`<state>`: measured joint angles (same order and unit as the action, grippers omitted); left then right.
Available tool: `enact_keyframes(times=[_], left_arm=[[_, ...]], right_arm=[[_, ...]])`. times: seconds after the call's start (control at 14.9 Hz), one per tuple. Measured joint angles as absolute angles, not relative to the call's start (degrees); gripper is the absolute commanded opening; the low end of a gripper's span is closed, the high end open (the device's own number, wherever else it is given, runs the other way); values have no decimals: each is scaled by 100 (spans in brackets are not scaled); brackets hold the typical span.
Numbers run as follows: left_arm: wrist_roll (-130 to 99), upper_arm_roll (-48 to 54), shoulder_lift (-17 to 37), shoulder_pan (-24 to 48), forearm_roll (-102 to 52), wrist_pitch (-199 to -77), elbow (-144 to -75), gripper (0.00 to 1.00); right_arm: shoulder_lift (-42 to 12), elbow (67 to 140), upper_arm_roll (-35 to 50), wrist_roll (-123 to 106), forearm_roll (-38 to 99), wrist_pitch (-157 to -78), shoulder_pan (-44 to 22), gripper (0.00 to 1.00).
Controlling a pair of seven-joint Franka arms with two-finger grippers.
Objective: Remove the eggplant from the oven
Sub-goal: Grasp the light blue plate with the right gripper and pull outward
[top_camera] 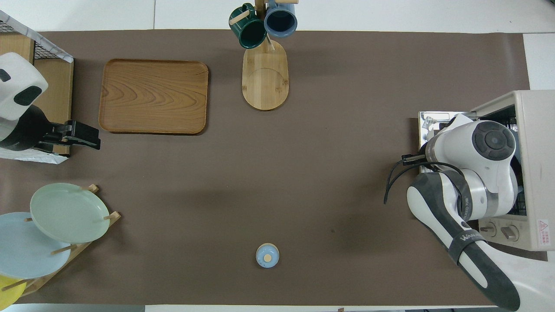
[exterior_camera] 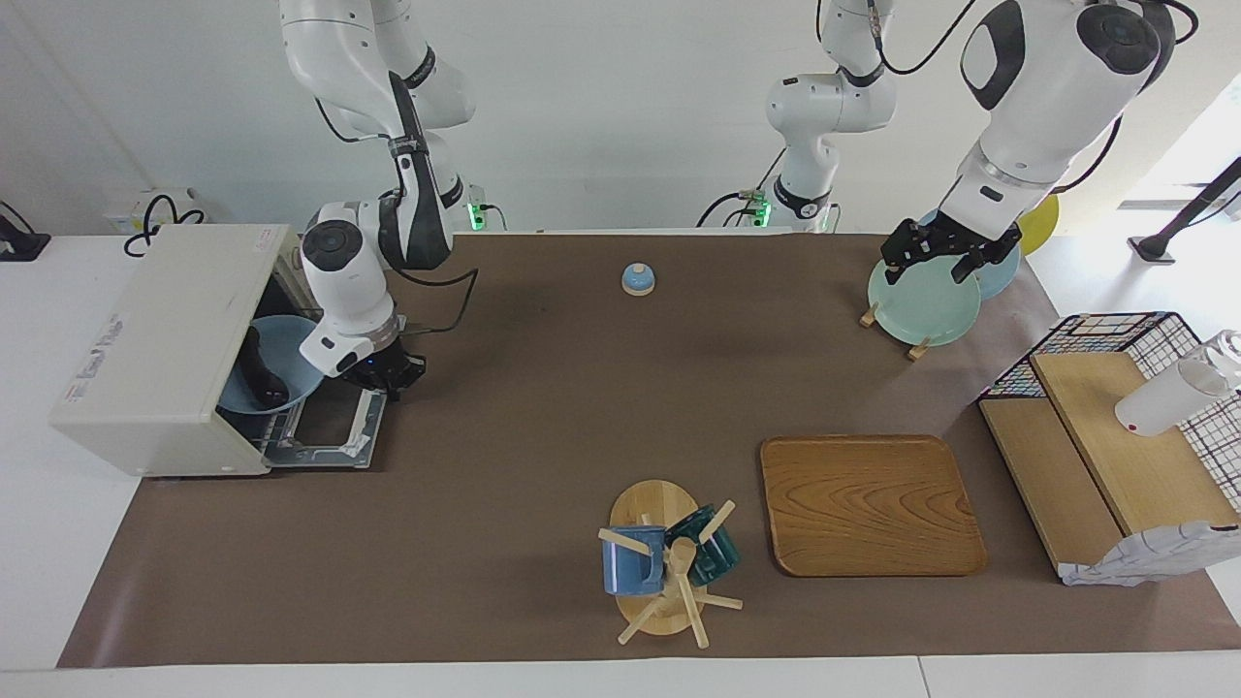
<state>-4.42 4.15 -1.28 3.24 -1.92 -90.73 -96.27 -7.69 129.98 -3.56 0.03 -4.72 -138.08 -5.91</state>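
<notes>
The cream-white oven [exterior_camera: 155,330] stands at the right arm's end of the table, its drop-down door [exterior_camera: 330,431] lying flat open. Inside, the dark eggplant [exterior_camera: 262,373] lies on a light blue plate [exterior_camera: 296,349]. My right gripper [exterior_camera: 388,373] is at the door's outer edge, near its middle, shut on it. In the overhead view the oven [top_camera: 535,130] shows, but the right arm covers its mouth and the eggplant is hidden. My left gripper [exterior_camera: 936,254] waits open high up between the wooden tray and the plate rack; it also shows in the overhead view [top_camera: 84,136].
A blue bell [exterior_camera: 637,279] sits mid-table near the robots. A plate rack [exterior_camera: 921,301], a wooden tray [exterior_camera: 868,504] and a wire-sided wooden shelf [exterior_camera: 1115,436] are toward the left arm's end. A mug tree [exterior_camera: 664,562] stands by the table edge farthest from the robots.
</notes>
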Motion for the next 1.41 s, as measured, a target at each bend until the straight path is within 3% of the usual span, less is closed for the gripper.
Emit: enact_keyframes(times=[0.27,0.4,0.47,0.54,0.81,1.08,1.34,1.41], left_arm=[[-442,415,-128,324,-192,-9073,-9627,100],[-442,415,-128,324,-192,-9073,-9627,100],[-442,415,-128,324,-192,-9073,-9627,100],[-442,415,-128,324,-192,-9073,-9627,100],[-442,415,-128,324,-192,-9073,-9627,100],[-442,415,-128,324,-192,-9073,-9627,100],[-442,415,-128,324,-192,-9073,-9627,100],[-442,415,-128,324,-192,-9073,-9627,100]], right_arm=[[-790,12948,-358,97,-373,-13804,-694,1],[-787,12767,-357,180,-372,-13622,-817,28],[-779,12603,-357,196,-372,-13370,-854,60],[-762,12405,-357,199,-372,-13043,-869,81],[-567,11703,-406,198,-675,-11725,-851,81],[-394,11749,-453,198,-1191,-11317,-662,76],[-372,12180,-459,-165,-1241,-11829,-345,52],[-355,12297,-461,-193,-1242,-11950,-296,23]])
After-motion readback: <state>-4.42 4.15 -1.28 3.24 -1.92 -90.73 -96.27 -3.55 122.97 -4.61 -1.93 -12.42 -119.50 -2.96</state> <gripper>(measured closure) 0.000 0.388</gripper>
